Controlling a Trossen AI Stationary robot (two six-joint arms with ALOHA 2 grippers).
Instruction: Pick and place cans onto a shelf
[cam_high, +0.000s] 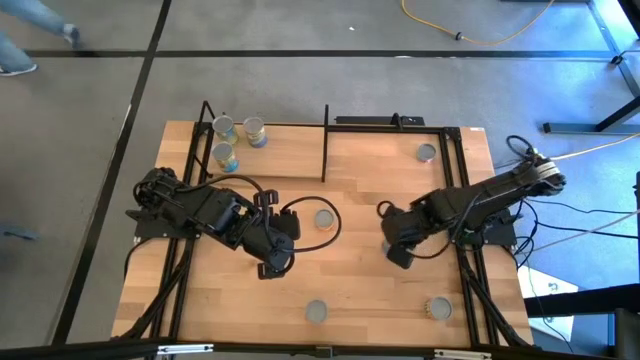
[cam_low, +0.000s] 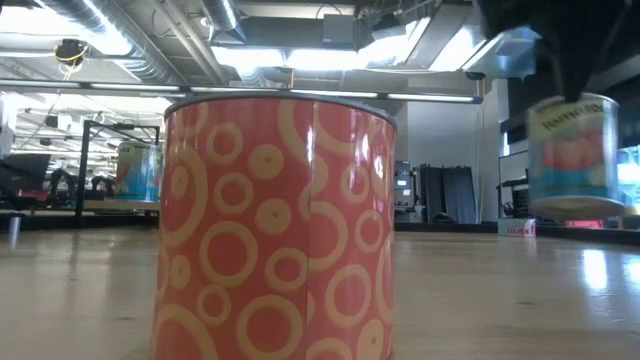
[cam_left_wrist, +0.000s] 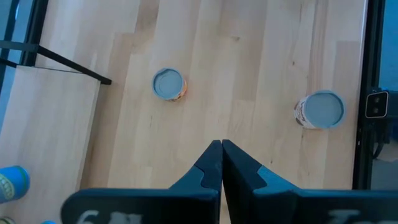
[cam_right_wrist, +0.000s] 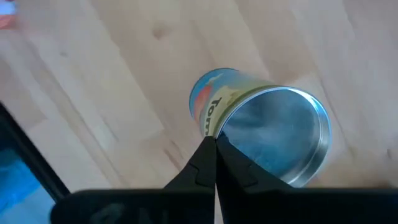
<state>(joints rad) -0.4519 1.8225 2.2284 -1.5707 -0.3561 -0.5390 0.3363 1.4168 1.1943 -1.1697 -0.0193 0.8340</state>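
Orange-red cylindrical can with pale ring pattern (cam_low: 275, 230) stands closest to the low camera, upright on the light wooden table (cam_high: 360, 290); probably the silver-topped one at the middle of the near edge (cam_high: 316, 311). Right gripper (cam_right_wrist: 213, 138) over the right half of the table, fingers pinched narrow on the rim of a blue-labelled metal can (cam_right_wrist: 267, 134). That can hangs tilted and looks clear of the boards in the low view (cam_low: 570, 150), so lifted, by my reading. Left gripper (cam_left_wrist: 221, 146) closed tight on nothing, hovering left of centre, waiting. Light wooden shelf with thin black rod frame (cam_high: 290, 150) sits at the far left corner of the table and carries three cans (cam_high: 226, 155) clustered at its left end. Loose cans left: one at table centre (cam_high: 324, 218), one near the far right corner (cam_high: 427, 153), one near the near right corner (cam_high: 438, 308), plus the near-edge one. Tally: three placed, one in hand, four to go; a little under halfway. The held can has less than half of the table's width to cross to reach the shelf.
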